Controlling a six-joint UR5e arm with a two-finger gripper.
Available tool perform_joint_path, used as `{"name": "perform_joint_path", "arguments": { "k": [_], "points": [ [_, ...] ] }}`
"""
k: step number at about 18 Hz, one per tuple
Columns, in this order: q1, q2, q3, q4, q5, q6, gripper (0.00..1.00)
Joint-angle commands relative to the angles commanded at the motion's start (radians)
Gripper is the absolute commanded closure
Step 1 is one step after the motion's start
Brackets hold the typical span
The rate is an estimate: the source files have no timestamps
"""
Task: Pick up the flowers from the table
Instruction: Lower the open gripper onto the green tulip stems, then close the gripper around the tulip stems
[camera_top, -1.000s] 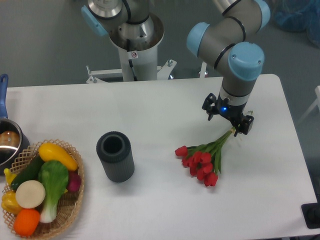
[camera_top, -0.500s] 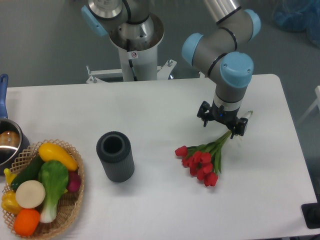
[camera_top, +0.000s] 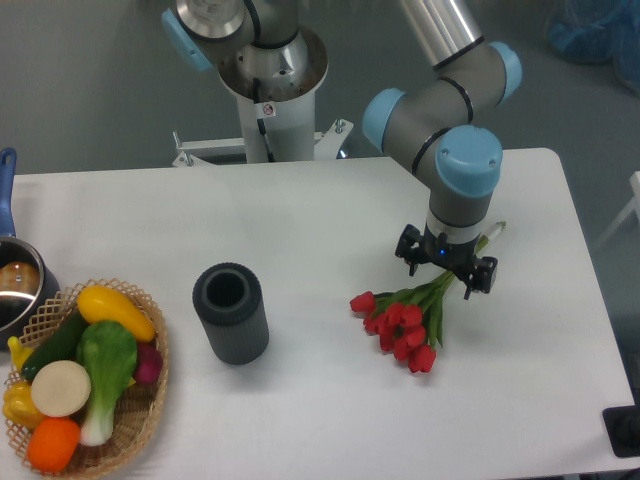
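White table has the flowers lying at 4 o'clock, gripper spread wide over the thin stems, so closing off-center could just pinch air or flick them away.

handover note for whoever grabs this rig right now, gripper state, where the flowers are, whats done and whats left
Gripper: positioned over the stem end of the flowers; the jaws are open.
Flowers: lying flat on the table, right of the dark cylinder, red buds toward the front, stems pointing back-right under the gripper.
Done: arm brought to the stems.
Left: close the jaws on the stems, then lift the bunch off the table.
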Motion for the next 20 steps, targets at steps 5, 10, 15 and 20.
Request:
{"name": "perform_joint_path", "arguments": {
  "k": [5, 10, 15, 20],
  "points": [
    [-0.003, -0.018, -0.018, -0.003, 0.002, 0.020, 0.01],
    [-0.008, -0.014, -0.044, -0.003, 0.002, 0.022, 0.01],
    [-0.009, -0.020, -0.046, -0.003, 0.002, 0.019, 0.08],
    [-0.011, -0.020, -0.049, -0.003, 0.003, 0.008, 0.66]
  ]
}}
